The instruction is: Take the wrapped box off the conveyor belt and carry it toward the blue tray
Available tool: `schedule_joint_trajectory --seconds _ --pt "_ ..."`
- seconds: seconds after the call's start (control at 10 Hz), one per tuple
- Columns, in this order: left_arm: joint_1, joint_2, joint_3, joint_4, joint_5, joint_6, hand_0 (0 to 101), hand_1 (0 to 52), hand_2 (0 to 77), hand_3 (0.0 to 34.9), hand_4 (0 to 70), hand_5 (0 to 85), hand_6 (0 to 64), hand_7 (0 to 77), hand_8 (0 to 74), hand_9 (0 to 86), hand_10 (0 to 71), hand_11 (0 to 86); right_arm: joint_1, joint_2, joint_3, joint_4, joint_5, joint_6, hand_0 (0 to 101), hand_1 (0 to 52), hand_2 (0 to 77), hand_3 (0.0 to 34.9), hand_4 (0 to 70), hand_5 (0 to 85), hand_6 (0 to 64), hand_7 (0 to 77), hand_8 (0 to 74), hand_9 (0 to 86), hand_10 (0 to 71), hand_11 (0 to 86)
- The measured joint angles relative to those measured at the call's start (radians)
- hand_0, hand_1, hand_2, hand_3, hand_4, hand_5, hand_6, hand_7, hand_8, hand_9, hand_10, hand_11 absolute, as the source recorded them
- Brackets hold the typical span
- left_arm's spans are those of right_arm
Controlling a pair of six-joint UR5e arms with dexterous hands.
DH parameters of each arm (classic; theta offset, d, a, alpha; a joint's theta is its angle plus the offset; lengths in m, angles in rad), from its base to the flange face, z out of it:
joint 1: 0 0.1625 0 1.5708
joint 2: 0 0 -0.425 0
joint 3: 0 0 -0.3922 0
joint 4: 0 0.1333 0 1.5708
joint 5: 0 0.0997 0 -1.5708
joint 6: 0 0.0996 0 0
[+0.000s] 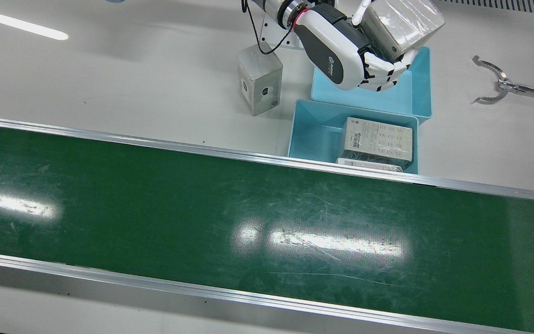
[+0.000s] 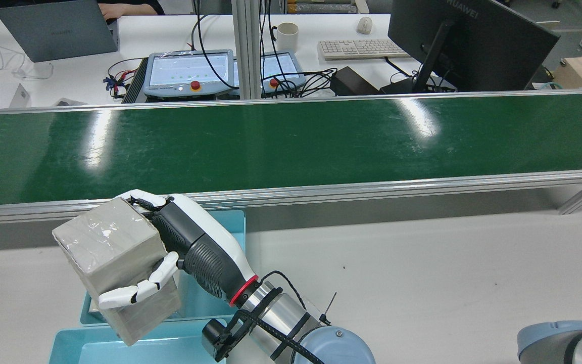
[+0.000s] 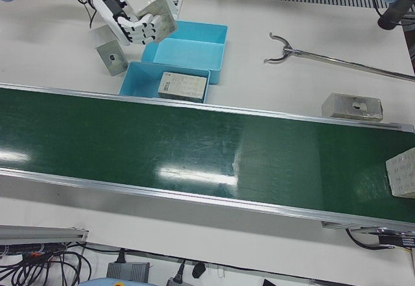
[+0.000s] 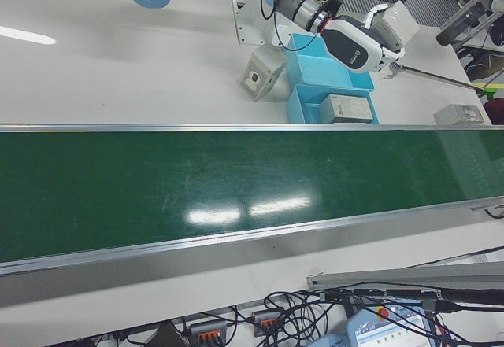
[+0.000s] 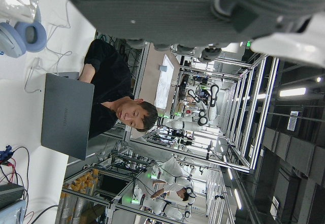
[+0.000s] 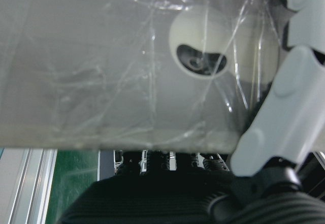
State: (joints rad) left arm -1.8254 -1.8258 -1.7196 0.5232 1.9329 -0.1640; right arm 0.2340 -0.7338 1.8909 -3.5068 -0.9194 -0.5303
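The right hand (image 1: 364, 55) is clamped on the wrapped box (image 1: 403, 21), fingers curled under one face and the thumb pressed on the opposite one. It holds the box tilted in the air, well clear of the green conveyor belt (image 1: 202, 208) and above the far edge of the far blue tray (image 1: 415, 97). The near blue tray (image 1: 315, 134) sits between that tray and the belt and holds a labelled box (image 1: 378, 139). The left hand (image 5: 177, 10) shows in its own view, and its fingers stand open.
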Motion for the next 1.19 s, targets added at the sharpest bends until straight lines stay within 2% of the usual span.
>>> schedule_joint_trajectory --seconds 0.1,0.2,0.3,0.4,0.5,0.6,0.7,0.8,0.9,1.0,1.1,1.19 --pt "0.0 0.0 0.0 0.0 0.0 0.0 0 0.0 1.1 0.0 0.0 1.1 0.0 0.0 0.0 0.0 0.5 0.0 0.0 0.0 0.0 0.0 0.0 0.0 47 1.1 27.3 0.0 17.5 52.4 45.3 27.8 41.5 43.1 14.7 31.1" --pt "0.0 0.0 0.0 0.0 0.0 0.0 0 0.0 1.1 0.0 0.0 1.1 0.0 0.0 0.0 0.0 0.0 0.0 0.0 0.0 0.0 0.0 0.0 0.0 47 1.6 25.6 0.0 17.5 52.4 44.7 27.8 41.5 43.1 14.7 31.1" --pt "0.0 0.0 0.0 0.0 0.0 0.0 0 0.0 1.1 0.0 0.0 1.1 0.0 0.0 0.0 0.0 0.0 0.0 0.0 0.0 0.0 0.0 0.0 0.0 47 1.6 25.6 0.0 17.5 52.4 44.7 27.8 34.9 43.1 4.4 21.3" --pt "0.0 0.0 0.0 0.0 0.0 0.0 0 0.0 1.1 0.0 0.0 1.1 0.0 0.0 0.0 0.0 0.0 0.0 0.0 0.0 0.0 0.0 0.0 0.0 48 4.9 22.4 0.0 17.5 52.4 39.8 30.0 25.1 34.4 3.3 7.1" --pt "0.0 0.0 0.0 0.0 0.0 0.0 0 0.0 1.1 0.0 0.0 1.1 0.0 0.0 0.0 0.0 0.0 0.0 0.0 0.0 0.0 0.0 0.0 0.0 48 6.5 21.8 0.0 16.4 51.8 34.9 32.2 15.3 26.2 4.9 7.6" --pt "0.0 0.0 0.0 0.0 0.0 0.0 0 0.0 1.1 0.0 0.0 1.1 0.0 0.0 0.0 0.0 0.5 0.0 0.0 0.0 0.0 0.0 0.0 0.0 48 9.8 21.3 0.0 11.5 51.8 28.9 32.7 2.7 18.0 1.1 8.2" --pt "0.0 0.0 0.0 0.0 0.0 0.0 0 0.0 0.5 0.0 0.0 1.1 0.0 0.0 0.0 0.0 0.5 0.0 0.0 0.0 0.0 0.0 0.0 0.0 48 16.9 20.2 4.1 8.2 45.8 20.2 24.0 0.0 3.3 3.8 8.2" --pt "0.0 0.0 0.0 0.0 0.0 0.0 0 0.0 1.1 0.0 0.0 1.1 0.0 0.0 0.0 0.0 0.5 0.0 0.0 0.0 0.0 0.0 0.0 0.0 48 16.9 20.2 4.1 8.2 45.8 20.2 24.0 0.0 3.3 3.8 8.2" --pt "0.0 0.0 0.0 0.0 0.0 0.0 0 0.0 0.5 0.0 0.0 1.1 0.0 0.0 0.0 0.0 0.0 0.0 0.0 0.0 0.0 0.0 0.0 0.0 48 18.0 24.0 8.3 8.7 18.0 15.3 24.0 2.2 4.9 3.8 8.2" --pt "0.0 0.0 0.0 0.0 0.0 0.0 0 0.0 0.5 0.0 0.0 1.1 0.0 0.0 0.0 0.0 0.0 0.0 0.0 0.0 0.0 0.0 0.0 0.0 48 18.0 24.0 8.3 8.7 18.0 15.3 24.0 2.2 5.4 3.8 8.2" --pt "0.0 0.0 0.0 0.0 0.0 0.0 0 0.0 0.5 0.0 0.0 1.1 0.0 0.0 0.0 0.0 0.0 0.0 0.0 0.0 0.0 0.0 0.0 0.0 50 19.6 22.4 11.2 6.5 16.4 12.0 17.5 2.2 4.4 3.8 8.2" --pt "0.0 0.0 0.0 0.0 0.0 0.0 0 0.0 1.1 0.0 0.0 1.1 0.0 0.5 0.0 0.0 0.0 0.0 0.0 0.0 0.0 0.0 0.0 0.0 50 19.6 22.4 11.2 6.5 16.4 12.0 17.5 0.5 2.2 2.7 6.5"
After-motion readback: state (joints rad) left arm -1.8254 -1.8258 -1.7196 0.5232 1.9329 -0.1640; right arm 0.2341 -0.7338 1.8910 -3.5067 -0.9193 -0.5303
